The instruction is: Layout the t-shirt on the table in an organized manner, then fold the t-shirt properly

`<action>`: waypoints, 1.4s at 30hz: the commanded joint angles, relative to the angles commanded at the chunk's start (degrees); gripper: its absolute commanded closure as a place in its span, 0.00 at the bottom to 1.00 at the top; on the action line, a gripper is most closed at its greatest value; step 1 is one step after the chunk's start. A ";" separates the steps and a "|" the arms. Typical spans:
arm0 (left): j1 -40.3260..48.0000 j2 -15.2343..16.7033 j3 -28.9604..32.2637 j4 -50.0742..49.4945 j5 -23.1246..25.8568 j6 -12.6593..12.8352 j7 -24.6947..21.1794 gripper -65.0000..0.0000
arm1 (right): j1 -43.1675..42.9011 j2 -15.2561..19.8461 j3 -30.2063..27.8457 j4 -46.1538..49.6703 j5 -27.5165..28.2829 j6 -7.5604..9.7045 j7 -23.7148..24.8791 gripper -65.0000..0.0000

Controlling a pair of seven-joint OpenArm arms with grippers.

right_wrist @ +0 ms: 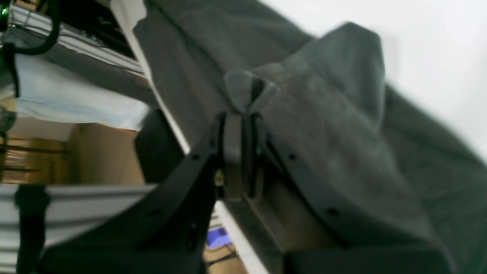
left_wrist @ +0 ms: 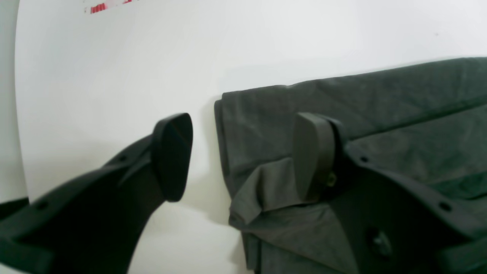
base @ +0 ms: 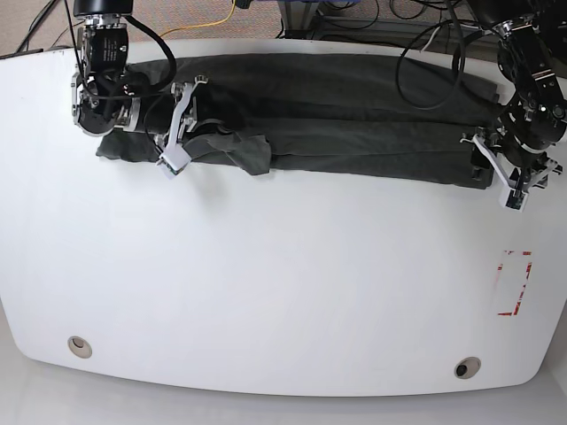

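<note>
— Where's your t-shirt (base: 354, 124)?
— Folded into a long band across the table's (base: 266, 292) far side.
— And your tools?
— Your right tool (right_wrist: 241, 118) is clenched on a fabric fold; your left tool (left_wrist: 243, 156) is spread wide at the band's end.

— Where does the base view sit?
— High above, looking almost straight down on the whole counter (base: 266, 292), far enough to take in both arms.
— And the wrist views?
— Each rides just behind its gripper, very close. The left gripper (left_wrist: 243, 156) faces out over the t-shirt (left_wrist: 380, 114) end; the right gripper (right_wrist: 241, 152) looks along the counter's edge. All three share the t-shirt.
</note>
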 joint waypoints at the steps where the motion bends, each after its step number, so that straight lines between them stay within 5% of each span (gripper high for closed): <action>1: 0.00 0.00 0.00 0.00 0.00 0.00 0.00 0.41 | -0.53 0.26 0.00 0.00 0.00 0.00 0.00 0.94; 7: -0.09 0.00 0.00 0.00 0.00 0.00 0.00 0.41 | -2.29 1.58 -0.53 0.00 0.00 0.00 -0.70 0.87; 11: -0.09 0.00 0.00 0.00 0.00 0.00 0.00 0.41 | -2.90 2.64 -1.76 0.00 -0.18 0.00 -2.90 0.57; 15: 0.00 0.00 0.00 0.00 -0.26 -0.09 0.00 0.41 | -4.75 3.78 -3.25 0.00 0.26 0.00 -3.16 0.11; 17: 0.00 0.00 0.00 0.09 -0.26 -0.09 0.00 0.41 | -5.63 3.78 -2.64 0.09 0.97 0.00 -3.16 0.00; 21: 0.00 0.00 0.00 0.53 -0.44 -1.32 0.09 0.41 | -6.33 3.87 -0.97 0.09 2.02 0.00 -3.16 0.00; 25: 0.26 0.18 -0.09 0.70 -0.44 -6.95 0.26 0.41 | -6.33 3.87 2.55 -0.18 1.85 0.00 -3.16 0.00; 31: 2.64 1.14 -0.35 2.81 -0.44 -7.43 0.35 0.41 | -6.33 4.04 7.03 -0.26 1.76 0.00 -3.16 0.00; 34: 4.04 1.32 -1.14 2.81 -0.53 -7.43 0.35 0.41 | -6.42 4.40 8.44 -0.18 0.53 0.00 -3.16 0.27; 39: 5.98 2.11 -5.98 2.64 -2.64 -7.43 0.35 0.41 | -6.51 3.43 9.05 -0.18 -6.24 0.00 -3.08 0.92; 40: 6.07 2.29 -7.56 2.55 -4.04 -7.43 0.35 0.41 | -6.51 2.99 9.05 -0.18 -8.53 0.00 -2.81 1.00; 42: 6.42 2.46 -10.20 2.46 -6.24 -7.43 0.44 0.41 | -6.59 2.29 9.05 0.00 -13.54 0.00 -1.58 0.98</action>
